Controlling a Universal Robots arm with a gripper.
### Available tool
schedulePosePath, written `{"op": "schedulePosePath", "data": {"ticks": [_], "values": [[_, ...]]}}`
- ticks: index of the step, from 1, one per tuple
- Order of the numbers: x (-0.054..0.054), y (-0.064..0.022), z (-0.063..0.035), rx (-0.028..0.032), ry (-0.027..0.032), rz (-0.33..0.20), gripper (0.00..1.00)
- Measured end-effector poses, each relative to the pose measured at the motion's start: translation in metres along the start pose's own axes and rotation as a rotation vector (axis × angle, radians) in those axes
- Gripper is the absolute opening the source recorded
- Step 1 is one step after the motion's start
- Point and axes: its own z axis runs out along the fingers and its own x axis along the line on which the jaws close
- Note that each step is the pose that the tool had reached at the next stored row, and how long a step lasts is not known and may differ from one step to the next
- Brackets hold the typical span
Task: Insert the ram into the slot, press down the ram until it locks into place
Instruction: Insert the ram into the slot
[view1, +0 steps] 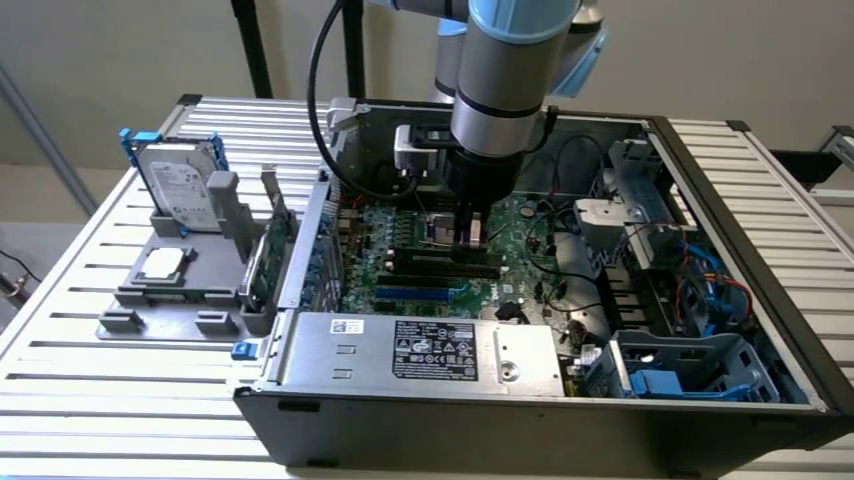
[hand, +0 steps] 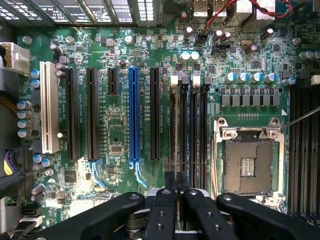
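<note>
- We see a matt green motherboard (hand: 120, 100).
- Its black slots (hand: 193, 125) look like smooth plastic; the blue slot (hand: 133, 115) is glossier.
- The socket frame (hand: 250, 134) is shiny bare metal.
- The gripper (hand: 176, 181) is matt black.
- The arm (view1: 501, 100) shows us smooth, silvery metal.
- The case (view1: 534, 440) is dark, matt metal.
- The table (view1: 80, 400) is ribbed, pale, satin metal.

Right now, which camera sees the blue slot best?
The wrist view: the blue slot shows whole, seen straight on, between black slots. The exterior view shows it as a thin blue strip deep inside the computer case.
</note>
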Motion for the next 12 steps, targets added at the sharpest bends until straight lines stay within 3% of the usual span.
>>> {"op": "schedulePosePath", "data": {"ticks": [12], "values": [[0.0001,0.0003,0.0039,0.0018,0.0,-0.004,0.13]]}}
